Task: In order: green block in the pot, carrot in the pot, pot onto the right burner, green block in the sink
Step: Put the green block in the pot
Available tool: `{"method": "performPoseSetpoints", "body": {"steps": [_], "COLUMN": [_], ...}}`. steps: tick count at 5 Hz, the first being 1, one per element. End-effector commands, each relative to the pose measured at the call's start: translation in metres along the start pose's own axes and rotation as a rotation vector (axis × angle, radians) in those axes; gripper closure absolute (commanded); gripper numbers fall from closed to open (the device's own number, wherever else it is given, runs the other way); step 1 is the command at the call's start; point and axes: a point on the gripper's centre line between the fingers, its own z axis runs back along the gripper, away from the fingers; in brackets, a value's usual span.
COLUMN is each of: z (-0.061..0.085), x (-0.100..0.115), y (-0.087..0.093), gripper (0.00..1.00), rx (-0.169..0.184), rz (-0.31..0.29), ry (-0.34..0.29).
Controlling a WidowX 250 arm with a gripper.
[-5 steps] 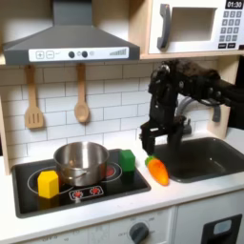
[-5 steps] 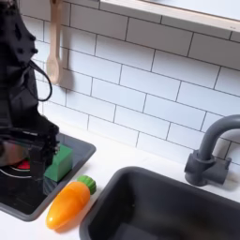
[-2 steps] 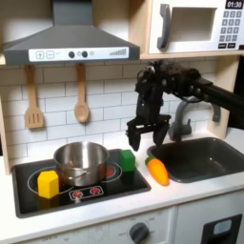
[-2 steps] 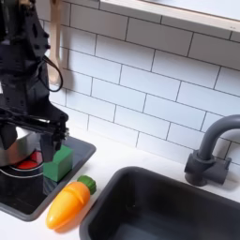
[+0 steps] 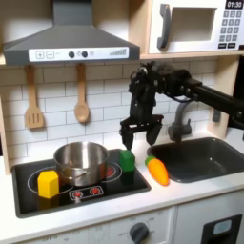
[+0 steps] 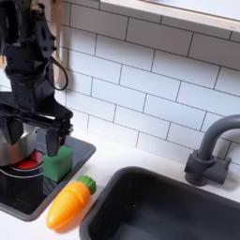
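Green block [image 5: 127, 159], a small dark-green toy cube at the black cooktop's [image 5: 122, 186] edge beside the steel pot [image 5: 80, 163], directly beneath the black gripper [image 5: 135, 139], fingers spread wide above it, not yet pinching.

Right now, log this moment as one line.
hand: open, above green block | green block: on cooktop beside pot, ungrasped | carrot: on counter by sink | pot: empty

A yellow block [image 5: 48, 183] sits on the cooktop's left side in the first exterior view. Two wooden utensils, a spatula [image 5: 33, 99] and a spoon [image 5: 82, 95], hang on the white tile wall under the grey hood [image 5: 69, 43]. A microwave [image 5: 198, 26] sits at upper right.
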Motion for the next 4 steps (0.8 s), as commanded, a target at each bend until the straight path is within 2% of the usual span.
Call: {"method": "performPoseSetpoints", "body": {"steps": [1, 2, 3, 4], "z": [-0.009, -0.016, -0.020, -0.020], "x": [0.013, 0.016, 0.018, 0.021], "y": [0.003, 0.001, -0.007, -0.008], "gripper": [0.00, 0.00, 0.00, 0.00], "rx": [0.010, 0.018, 0.003, 0.017], "rz": [-0.020, -0.044, -0.064, -0.071], "ry": [-0.001, 0.012, 0.020, 0.015]}}
